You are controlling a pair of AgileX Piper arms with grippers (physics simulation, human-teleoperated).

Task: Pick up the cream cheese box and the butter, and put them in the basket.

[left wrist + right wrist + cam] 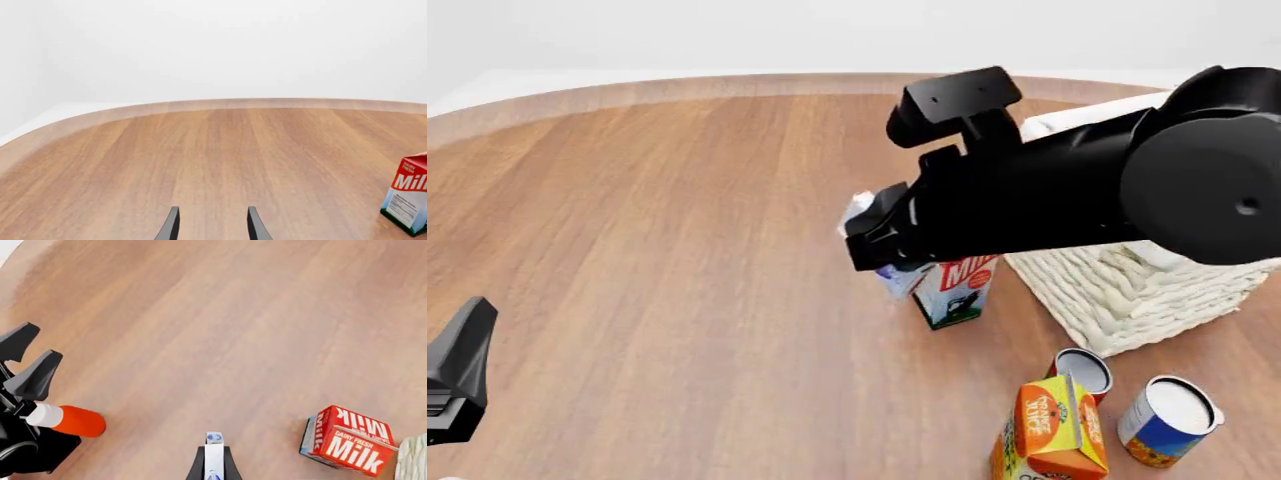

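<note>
The cream cheese box (214, 456) is pinched edge-on in the right gripper (214, 467), lifted just left of the milk carton (958, 291), with the basket (1134, 290) at right. Open tabletop (667, 250) spreads left, where the left gripper (212, 225) hangs with fingers spread.

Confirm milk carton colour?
Red top with white "Milk" lettering, white and blue lower sides. The milk carton shows best in right wrist view.
</note>
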